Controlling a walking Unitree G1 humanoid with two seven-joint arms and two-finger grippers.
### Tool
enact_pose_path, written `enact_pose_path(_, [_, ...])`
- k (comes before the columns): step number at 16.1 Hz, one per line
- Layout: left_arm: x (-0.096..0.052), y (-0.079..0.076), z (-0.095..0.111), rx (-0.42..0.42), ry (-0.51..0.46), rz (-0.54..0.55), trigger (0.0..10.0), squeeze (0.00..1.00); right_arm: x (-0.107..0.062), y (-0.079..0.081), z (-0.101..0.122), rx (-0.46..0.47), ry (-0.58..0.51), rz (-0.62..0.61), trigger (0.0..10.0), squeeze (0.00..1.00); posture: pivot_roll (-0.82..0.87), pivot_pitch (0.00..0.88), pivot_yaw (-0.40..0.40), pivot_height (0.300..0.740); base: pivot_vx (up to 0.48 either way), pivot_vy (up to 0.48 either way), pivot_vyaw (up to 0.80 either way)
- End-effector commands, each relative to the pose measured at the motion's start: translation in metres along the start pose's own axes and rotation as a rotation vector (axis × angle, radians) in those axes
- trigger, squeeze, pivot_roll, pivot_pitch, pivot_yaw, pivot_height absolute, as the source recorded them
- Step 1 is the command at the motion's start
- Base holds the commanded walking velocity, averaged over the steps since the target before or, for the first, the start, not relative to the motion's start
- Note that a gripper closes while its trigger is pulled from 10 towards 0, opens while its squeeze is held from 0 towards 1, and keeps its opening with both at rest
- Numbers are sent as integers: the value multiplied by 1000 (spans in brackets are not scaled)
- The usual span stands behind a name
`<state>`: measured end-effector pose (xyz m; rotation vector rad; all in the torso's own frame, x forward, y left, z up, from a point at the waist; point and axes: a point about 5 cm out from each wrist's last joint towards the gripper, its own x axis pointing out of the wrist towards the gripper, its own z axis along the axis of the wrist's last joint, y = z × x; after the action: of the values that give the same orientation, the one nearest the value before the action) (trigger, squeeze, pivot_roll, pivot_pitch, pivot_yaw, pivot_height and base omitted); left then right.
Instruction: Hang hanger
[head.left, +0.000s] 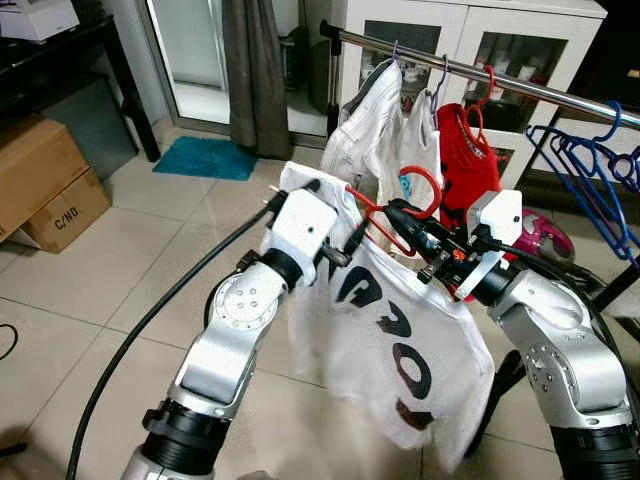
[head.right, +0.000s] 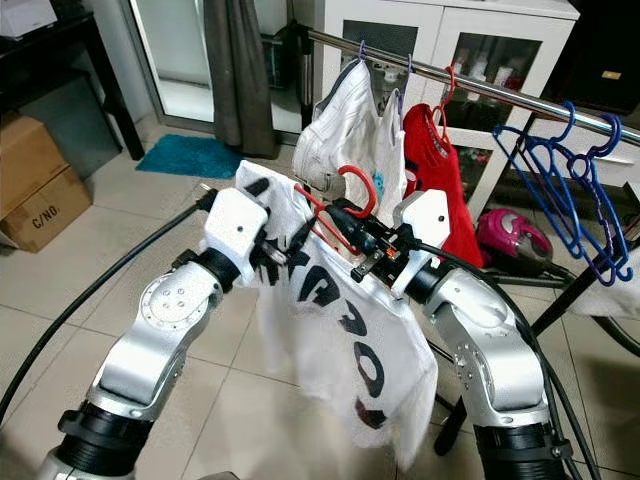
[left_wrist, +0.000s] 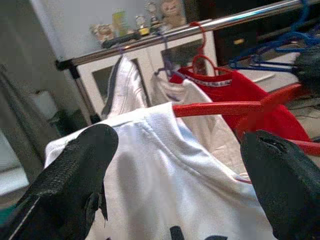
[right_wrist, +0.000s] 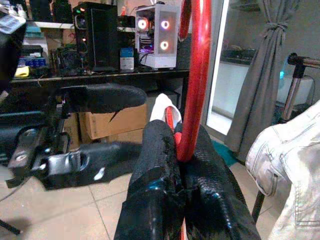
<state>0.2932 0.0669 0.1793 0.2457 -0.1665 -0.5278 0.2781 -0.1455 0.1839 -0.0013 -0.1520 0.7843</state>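
The clothes rail (head.left: 520, 82) is the landmark: a chrome bar running across in front of a white cabinet (head.left: 470, 40), w/ a white garment (head.left: 365, 125), a red top (head.left: 468, 160) and a bunch of empty blue hangers (head.left: 590, 165) already on it. Below and just in front of the rail hangs the white T-shirt (head.left: 385, 345) w/ dark lettering, draped on the red hanger (head.left: 395, 215), whose hook curls up near the hung clothes but isn't over the rail yet. Right gripper (right_wrist: 182, 170), just under the rail, has its two black fingers clamped tight on the hanger's red stem near the hook, so it carries the load. Left gripper (left_wrist: 180, 165), further from the rail on the shirt's shoulder side, is spread wide, fingers (left_wrist: 75, 170) either side of the collar, holding nothing; seems to be steadying or just let go, can't say which. Step in hand, as I judge it: get the shirt fully onto the hanger. To hang it well after that: raise the right arm so the hook clears the top of the rail, aim for the gap between the red top and the blue hangers, keep the hook's opening facing the rail, lower till it seats, then release. Keep the left clear of the fabric so the shirt doesn't snag or slide off.
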Motion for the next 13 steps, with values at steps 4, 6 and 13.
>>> enact_pose_path(4, [9,-3,-3,-27,36,17,10000,0,2,-2,9,-32,-40,31,0,0,-10,0,1,740,0,0,0])
enact_pose_path(6, [10,1,-8,-43,65,48,10000,0,2,-2,10,-32,-41,42,0,0,-9,0,0,740,0,0,0])
enact_pose_path(13, [6,25,-22,-21,164,253,8275,0,2,-4,11,-33,-46,50,0,0,-7,0,-1,740,0,0,0])
